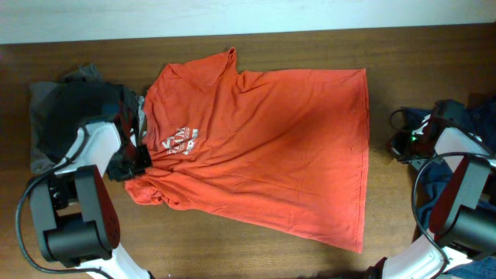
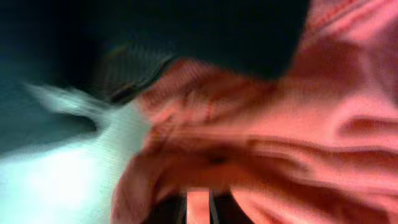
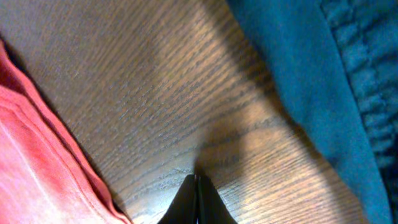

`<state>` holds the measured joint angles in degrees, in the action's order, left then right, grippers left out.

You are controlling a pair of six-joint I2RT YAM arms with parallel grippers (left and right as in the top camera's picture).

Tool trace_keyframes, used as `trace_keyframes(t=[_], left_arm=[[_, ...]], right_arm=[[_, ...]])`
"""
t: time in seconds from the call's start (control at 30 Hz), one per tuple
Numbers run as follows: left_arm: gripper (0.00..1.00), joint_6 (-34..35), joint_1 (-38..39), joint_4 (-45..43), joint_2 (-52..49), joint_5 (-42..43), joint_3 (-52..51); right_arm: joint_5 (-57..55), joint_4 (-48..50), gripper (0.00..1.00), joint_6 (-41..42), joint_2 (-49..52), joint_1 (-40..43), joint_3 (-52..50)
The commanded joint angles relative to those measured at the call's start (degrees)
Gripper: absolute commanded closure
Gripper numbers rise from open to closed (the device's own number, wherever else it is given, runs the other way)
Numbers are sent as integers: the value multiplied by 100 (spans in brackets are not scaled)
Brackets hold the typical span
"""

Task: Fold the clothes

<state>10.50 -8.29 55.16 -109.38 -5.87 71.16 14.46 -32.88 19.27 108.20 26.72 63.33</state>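
An orange-red T-shirt [image 1: 263,147] with white lettering lies spread across the table, its hem to the right. My left gripper [image 1: 130,164] is at the shirt's left sleeve and is slightly open over a fold of the orange cloth [image 2: 198,208], which shows between its fingers in the blurred left wrist view. My right gripper [image 3: 198,180] hovers over bare wood just right of the shirt's hem [image 3: 37,155], jaws pressed together with nothing in them. In the overhead view the right gripper [image 1: 399,143] sits beside a navy blue garment [image 1: 465,116].
A black and grey pile of garments [image 1: 66,108] lies at the left behind my left arm. The blue cloth [image 3: 323,81] fills the right wrist view's right side. The wooden table [image 1: 387,225] shows bare wood near its front right.
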Motion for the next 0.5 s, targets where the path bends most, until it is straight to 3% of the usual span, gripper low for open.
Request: trace_keyframes(t=[0.0, 0.1, 0.27, 0.47], left_arm=[[83, -157, -24, 763, -24, -275, 894], [82, -157, 44, 1434, 114, -168, 1152], [81, -313, 245, 2085, 348, 824, 1102], [78, -302, 960, 1692, 400, 911, 103]], right_arm=[[-90, -535, 96, -365, 142, 31, 378], [352, -1117, 92, -411, -61, 24, 763], [761, -1552, 81, -431, -184, 24, 807], [763, -1617, 76, -446, -184, 24, 804]])
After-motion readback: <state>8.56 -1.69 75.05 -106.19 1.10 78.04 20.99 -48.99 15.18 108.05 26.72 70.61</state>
